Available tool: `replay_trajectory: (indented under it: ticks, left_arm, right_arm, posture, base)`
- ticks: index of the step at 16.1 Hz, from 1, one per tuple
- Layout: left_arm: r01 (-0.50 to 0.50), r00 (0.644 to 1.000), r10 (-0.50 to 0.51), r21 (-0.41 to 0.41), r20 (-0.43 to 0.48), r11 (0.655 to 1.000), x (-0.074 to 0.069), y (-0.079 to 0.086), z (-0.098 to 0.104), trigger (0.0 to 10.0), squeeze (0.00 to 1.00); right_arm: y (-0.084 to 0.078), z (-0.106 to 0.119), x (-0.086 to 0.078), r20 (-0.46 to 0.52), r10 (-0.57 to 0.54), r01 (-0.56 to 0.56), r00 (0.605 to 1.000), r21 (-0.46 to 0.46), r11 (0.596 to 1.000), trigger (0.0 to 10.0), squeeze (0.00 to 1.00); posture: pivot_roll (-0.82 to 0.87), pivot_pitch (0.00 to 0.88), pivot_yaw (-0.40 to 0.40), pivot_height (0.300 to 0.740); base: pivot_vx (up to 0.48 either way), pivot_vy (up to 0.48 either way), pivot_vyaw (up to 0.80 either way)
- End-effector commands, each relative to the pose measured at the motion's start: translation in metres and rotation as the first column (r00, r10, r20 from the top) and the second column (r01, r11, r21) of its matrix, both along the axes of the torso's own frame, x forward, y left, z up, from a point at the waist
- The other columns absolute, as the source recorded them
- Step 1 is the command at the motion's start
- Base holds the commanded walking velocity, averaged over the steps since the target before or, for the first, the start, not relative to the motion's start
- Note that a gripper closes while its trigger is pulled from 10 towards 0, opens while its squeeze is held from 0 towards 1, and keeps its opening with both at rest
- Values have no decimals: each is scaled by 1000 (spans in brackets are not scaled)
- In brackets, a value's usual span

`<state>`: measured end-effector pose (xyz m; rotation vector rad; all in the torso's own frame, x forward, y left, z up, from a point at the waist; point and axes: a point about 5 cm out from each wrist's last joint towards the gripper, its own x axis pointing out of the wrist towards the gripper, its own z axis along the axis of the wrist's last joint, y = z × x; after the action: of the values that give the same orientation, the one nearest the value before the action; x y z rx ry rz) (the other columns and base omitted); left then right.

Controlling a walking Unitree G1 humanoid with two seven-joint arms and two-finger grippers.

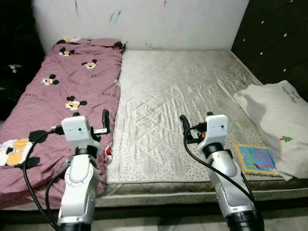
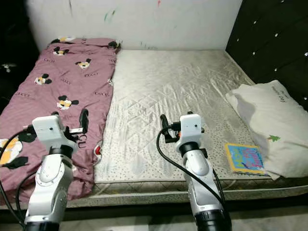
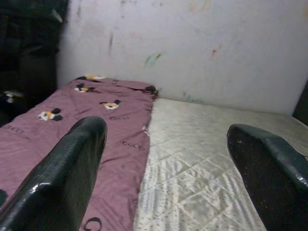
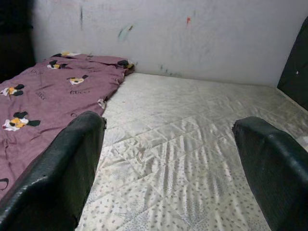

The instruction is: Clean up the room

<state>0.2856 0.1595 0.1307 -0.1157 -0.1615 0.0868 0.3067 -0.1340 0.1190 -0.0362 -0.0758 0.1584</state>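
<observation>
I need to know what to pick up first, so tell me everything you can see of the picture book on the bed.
The picture book is thin and flat, with a yellow-edged cover of bright blue, pink and green shapes. It lies closed, face up and slightly askew, on the bare mattress near its front right corner. Its right edge meets the white pillow. Neither gripper touches it.
</observation>
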Motion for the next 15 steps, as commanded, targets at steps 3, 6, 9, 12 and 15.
replay_trajectory:
  ticks: [3,6,9,12,15]
  left_arm:
    - [-3,1000,3,3,0,1000,1,2,2,10000,0]
    - [-2,1000,2,3,-2,1000,1,2,2,10000,0]
    - [-5,1000,5,3,-3,1000,1,2,2,10000,0]
    - [-7,1000,7,-21,-1,1000,2,3,6,10000,0]
    - [-37,999,37,-7,2,999,2,5,5,10000,0]
  right_arm:
    - [-2,2,1,4,-13,13,1000,9,1000,10000,0]
    - [-2,1,1,2,-11,11,1000,7,1000,10000,0]
    - [-1,1,1,-2,-10,11,1000,11,1000,10000,0]
    - [-2,2,2,0,-11,11,1000,9,1000,10000,0]
    - [-1,2,4,-5,7,-7,1000,0,1000,10000,0]
  posture:
    - [19,13,0,740]
    - [19,13,0,740]
    - [18,11,2,740]
    - [20,4,2,740]
    - [27,4,-16,740]
  base:
    - [0,480,0]
    - [0,480,0]
    - [0,480,0]
    - [0,480,0]
    - [0,480,0]
